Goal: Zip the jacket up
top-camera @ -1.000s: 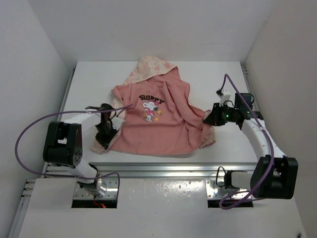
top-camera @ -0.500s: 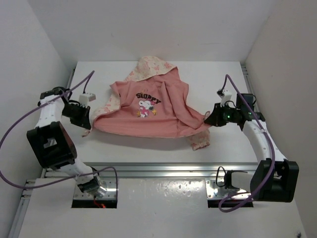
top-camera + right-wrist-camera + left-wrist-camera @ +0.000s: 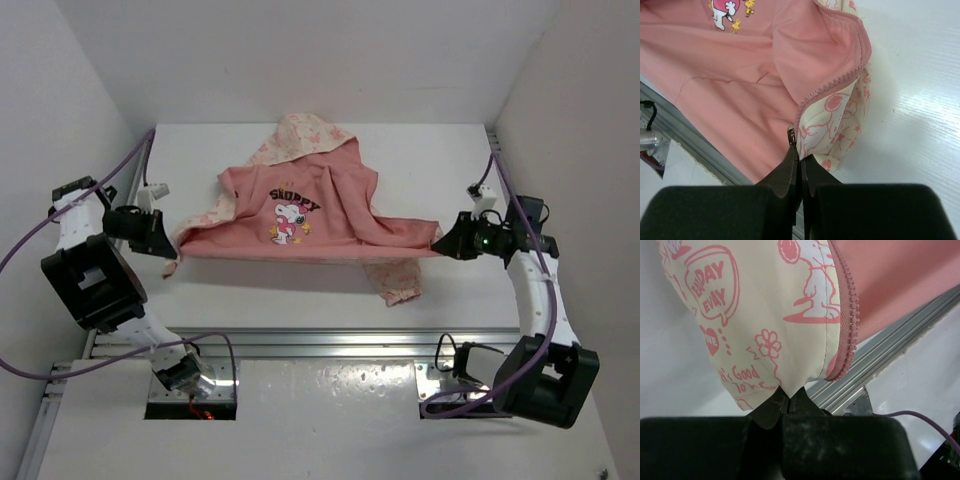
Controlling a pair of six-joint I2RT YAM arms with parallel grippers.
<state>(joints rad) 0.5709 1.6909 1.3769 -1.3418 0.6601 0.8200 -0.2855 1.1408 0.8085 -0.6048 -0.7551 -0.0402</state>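
Observation:
The jacket (image 3: 305,215) hangs spread open between my two grippers above the table, salmon-pink side up with a cartoon print, its cream hood (image 3: 300,135) at the back. My left gripper (image 3: 165,245) is shut on the jacket's left front corner (image 3: 785,382), beside the pink zipper teeth (image 3: 847,315). My right gripper (image 3: 440,243) is shut on the right front corner (image 3: 807,140), next to the metal zipper end (image 3: 791,135). A cream sleeve (image 3: 398,282) hangs down near the right side.
White walls enclose the table (image 3: 420,160) on three sides. An aluminium rail (image 3: 320,340) runs along the near edge, also in the left wrist view (image 3: 890,350). Purple cables loop from both arms.
Both grippers moved outward, left further left and right further right, stretching the jacket's lower edge taut between them. The left arm swung from the table's middle-left out to the left edge.

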